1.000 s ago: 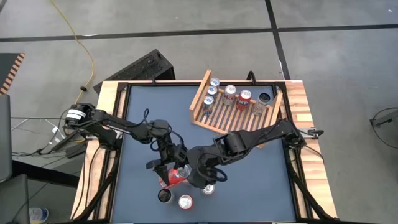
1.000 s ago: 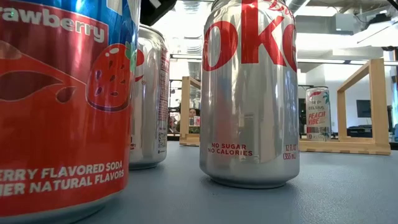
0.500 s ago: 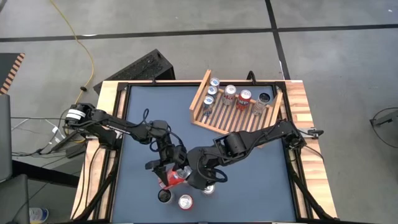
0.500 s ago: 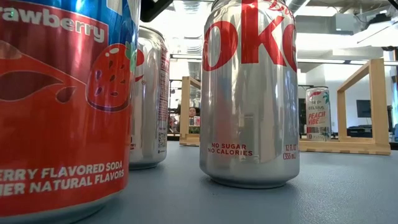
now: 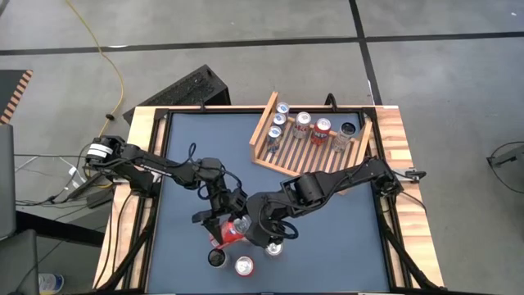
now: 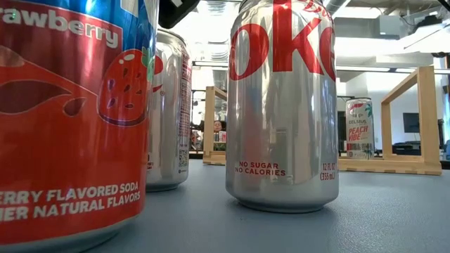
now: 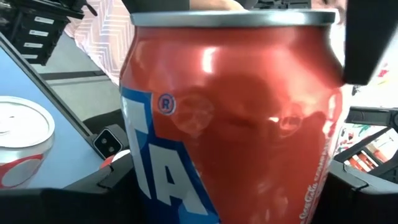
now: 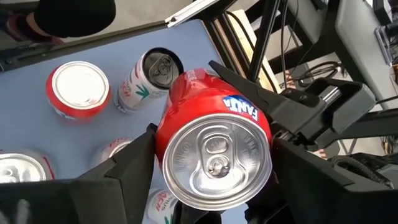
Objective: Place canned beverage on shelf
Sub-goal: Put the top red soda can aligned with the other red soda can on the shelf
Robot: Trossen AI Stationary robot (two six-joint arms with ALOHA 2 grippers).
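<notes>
A red Fanta can hangs above the table's near middle, held between my two arms. My left gripper reaches in from the left and is shut on the can's body. My right gripper comes from the right with its fingers standing open on either side of the can's top end; I cannot tell whether they touch it. The wooden shelf lies at the table's far right with several cans standing in it. My left gripper pinches the can's side wall between its two fingers, about midway along the can. The fingers come level from the table's left and lie across the can. The can is lifted clear of the table, tilted, its top facing my right wrist.
Several cans stand on the blue mat right under the two grippers near the front edge: a dark-topped one, a red one and a silver one. A black border frames the mat. The mat's left far part is free.
</notes>
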